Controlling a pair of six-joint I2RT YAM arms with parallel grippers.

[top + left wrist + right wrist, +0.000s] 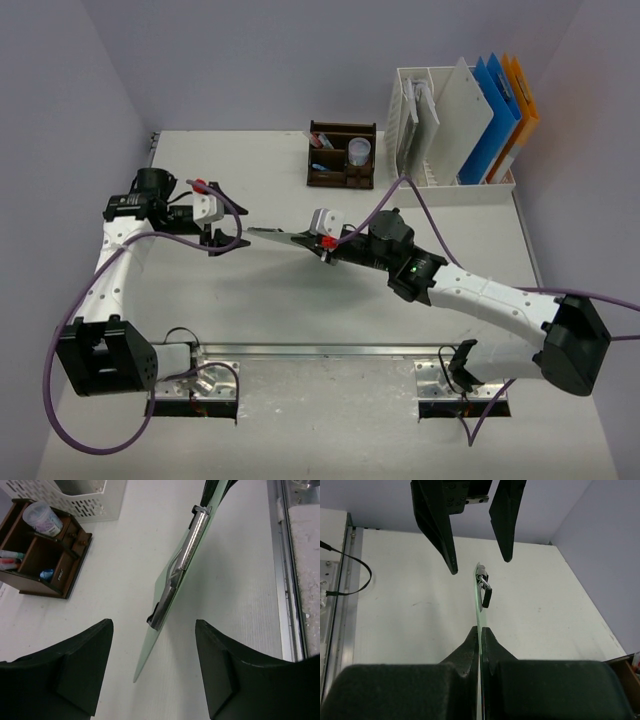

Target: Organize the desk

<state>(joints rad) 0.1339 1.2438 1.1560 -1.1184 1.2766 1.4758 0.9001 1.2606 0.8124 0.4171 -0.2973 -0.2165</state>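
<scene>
Now our right end effector (479, 632) pinches the clipboard (150, 650) on edge above the counter's (270, 310) middle, presenting its far end. Our left end effector (154, 624) straddles that end, jaws apart and untouching, likely for a handover.

— Any lettering you can read?
— None. The papers (418, 105) in the file rack (395, 120), at one o'clock on the desk (250, 310), show dark print, too small to read.
— The clipboard (175, 585)?
— No legible mark either.
</scene>
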